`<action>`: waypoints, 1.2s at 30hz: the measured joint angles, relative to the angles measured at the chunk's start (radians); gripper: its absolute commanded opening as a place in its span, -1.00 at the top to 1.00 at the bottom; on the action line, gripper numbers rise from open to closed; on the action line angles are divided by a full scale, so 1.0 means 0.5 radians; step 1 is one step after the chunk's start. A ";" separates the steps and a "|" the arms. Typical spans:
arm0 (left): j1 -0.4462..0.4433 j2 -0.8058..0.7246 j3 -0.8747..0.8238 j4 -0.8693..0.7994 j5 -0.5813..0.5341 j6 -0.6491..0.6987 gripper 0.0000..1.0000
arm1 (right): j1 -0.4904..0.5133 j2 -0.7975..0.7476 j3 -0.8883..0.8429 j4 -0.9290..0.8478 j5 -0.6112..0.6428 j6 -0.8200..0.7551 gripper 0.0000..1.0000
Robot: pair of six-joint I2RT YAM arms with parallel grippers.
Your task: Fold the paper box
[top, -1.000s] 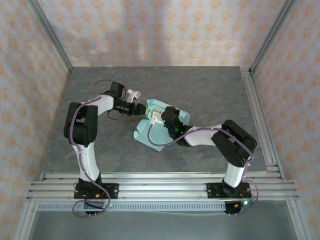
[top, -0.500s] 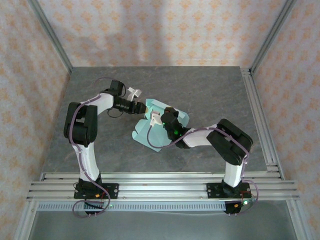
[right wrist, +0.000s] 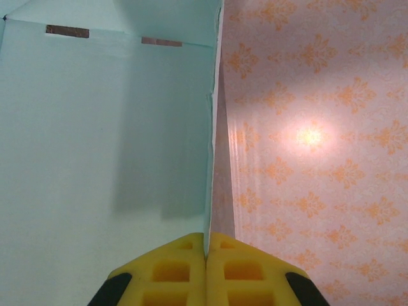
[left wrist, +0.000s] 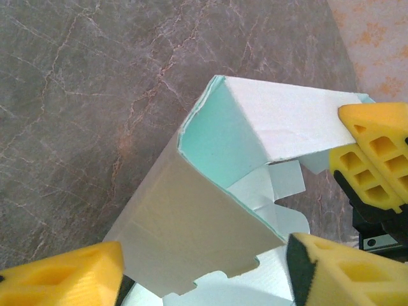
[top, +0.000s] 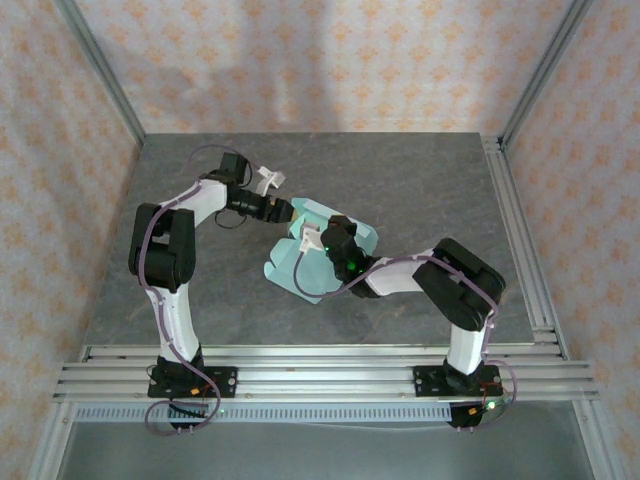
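The right gripper's (right wrist: pixel 205 254) yellow fingertips (right wrist: pixel 166 274) are pressing together on the thin edge of a raised panel of the paper box (right wrist: pixel 102 127). That mint-green panel is blocking the left half of the right wrist view, and patterned wallpaper (right wrist: pixel 319 127) is showing past it. The left gripper (left wrist: pixel 204 277) is standing with its yellow fingers (left wrist: pixel 70 277) spread wide, and a folded corner of the box is rising between them. Whether either pad is touching the card cannot be told. In the left wrist view, the right gripper's pads are clamping the far end of the box's white-faced flap, with die-cut tabs lying loose below it.

From above, the box is sitting partly folded near the middle of the grey marbled table (top: pixel 420 180). The left gripper is at its upper-left edge, and the right arm (top: pixel 400 272) is lying across its right side, hiding part of it. Aluminium rails (top: pixel 320 375) are running along the near edge.
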 measured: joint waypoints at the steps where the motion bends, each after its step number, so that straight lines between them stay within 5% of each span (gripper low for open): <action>1: 0.000 0.001 0.008 0.000 -0.005 -0.002 -0.49 | 0.000 0.000 0.000 0.000 0.001 0.000 1.00; 9: -0.001 -0.008 -0.017 0.094 -0.056 -0.054 -0.56 | 0.000 -0.066 -0.106 0.022 -0.056 0.014 1.00; 20: -0.004 -0.417 -0.697 0.753 -0.185 -0.351 -0.67 | 0.030 -0.226 -0.294 0.067 -0.115 0.015 1.00; 36: -0.172 -0.419 -0.714 0.932 -0.143 -0.333 -0.59 | 0.116 -0.345 -0.427 0.081 -0.069 0.021 1.00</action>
